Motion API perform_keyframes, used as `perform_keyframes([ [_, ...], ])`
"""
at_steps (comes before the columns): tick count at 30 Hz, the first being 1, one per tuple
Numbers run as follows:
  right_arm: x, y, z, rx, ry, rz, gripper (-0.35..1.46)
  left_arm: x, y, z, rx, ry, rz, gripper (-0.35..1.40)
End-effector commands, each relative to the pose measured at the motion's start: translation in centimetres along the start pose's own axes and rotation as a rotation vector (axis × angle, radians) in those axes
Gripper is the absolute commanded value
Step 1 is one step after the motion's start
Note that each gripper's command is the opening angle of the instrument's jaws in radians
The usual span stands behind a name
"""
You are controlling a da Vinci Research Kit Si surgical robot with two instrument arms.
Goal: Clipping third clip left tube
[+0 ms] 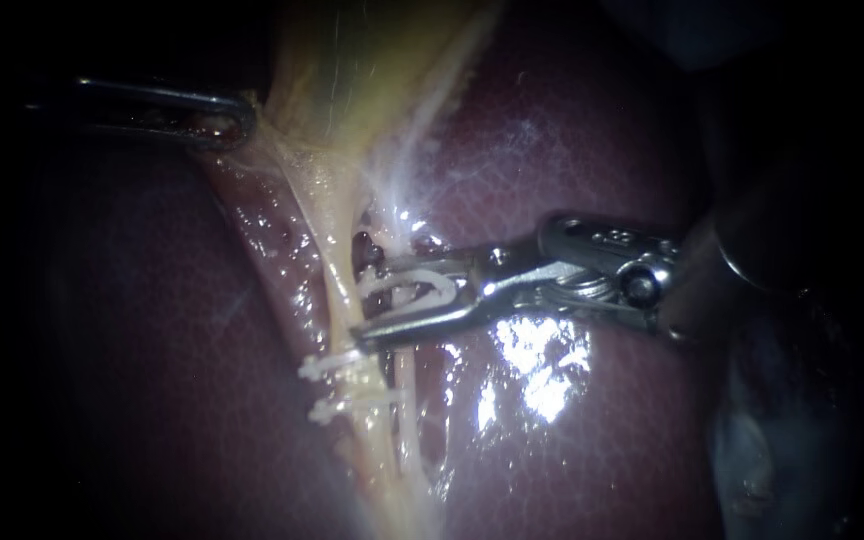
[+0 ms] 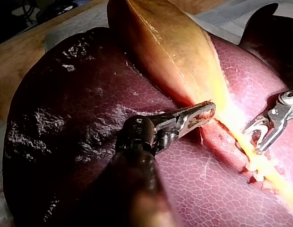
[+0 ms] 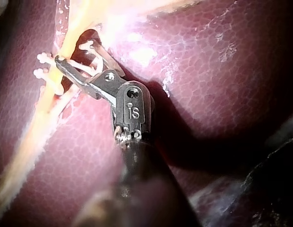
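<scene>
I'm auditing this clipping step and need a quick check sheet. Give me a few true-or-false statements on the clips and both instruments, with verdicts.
1. Two placed clips sit across the tube. True.
2. The right instrument carries nothing between its jaws. False: a white clip sits between them, and the jaws stand apart.
3. The right instrument works on the far side of the placed clips from the gallbladder. False: it is on the gallbladder side of them.
4. The left instrument holds tissue at the gallbladder's edge. True.
5. The two instruments touch. False: they are well apart.
</scene>
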Motion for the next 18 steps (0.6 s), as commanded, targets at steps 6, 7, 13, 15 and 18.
perform_keyframes([
  [6,0.05,-0.01,0.11,0.057,0.039,0.020,0.48,0.00,0.00,0.01,0.002,0.000,0.000,-0.35],
  [7,0.06,-0.02,0.13,0.066,0.044,0.024,0.48,0.00,0.00,0.01,0.002,0.000,0.000,-0.35],
  [13,0.11,-0.07,0.25,0.137,0.088,0.050,0.48,0.00,0.00,0.03,0.003,0.000,0.000,-0.35],
  [15,0.13,-0.10,0.29,0.155,0.095,0.059,0.48,0.00,0.00,0.04,0.003,0.000,0.000,-0.35],
  [18,0.18,-0.15,0.37,0.176,0.108,0.063,0.48,0.00,0.00,0.04,0.003,0.000,0.000,-0.35],
])
